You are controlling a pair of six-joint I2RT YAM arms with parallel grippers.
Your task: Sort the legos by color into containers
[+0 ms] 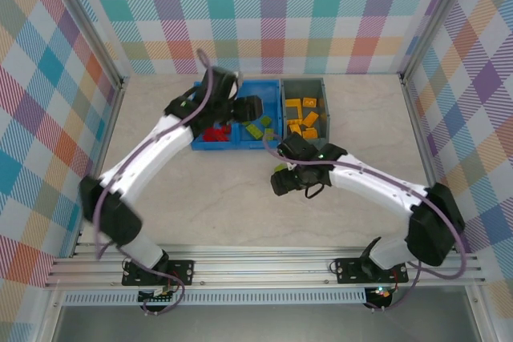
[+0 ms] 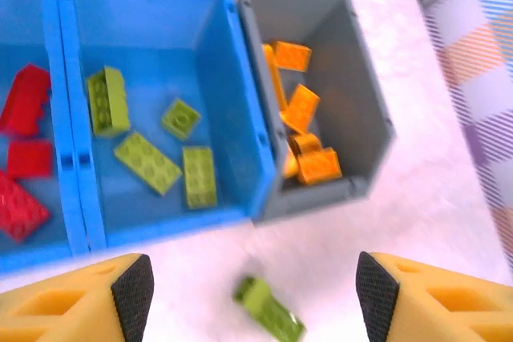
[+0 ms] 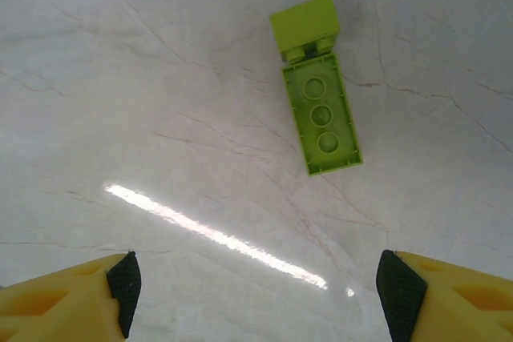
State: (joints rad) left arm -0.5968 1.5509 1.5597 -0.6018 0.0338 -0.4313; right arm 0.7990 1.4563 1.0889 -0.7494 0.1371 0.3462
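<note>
grn brick (image 2: 268,318) blurry, red bricks (image 2: 18,207) cropped

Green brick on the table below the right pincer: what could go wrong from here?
1. The green brick lies ahead of the open right pincer and slanted to it, so a grab might clip or push it.
2. It seems to be two joined pieces, hollow side up; a grip might split them.
3. The green bricks' compartment borders the grey bin, so a loose drop might land wrong.

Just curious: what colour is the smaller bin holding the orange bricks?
Grey; the bin shows best from the left wrist.
</note>
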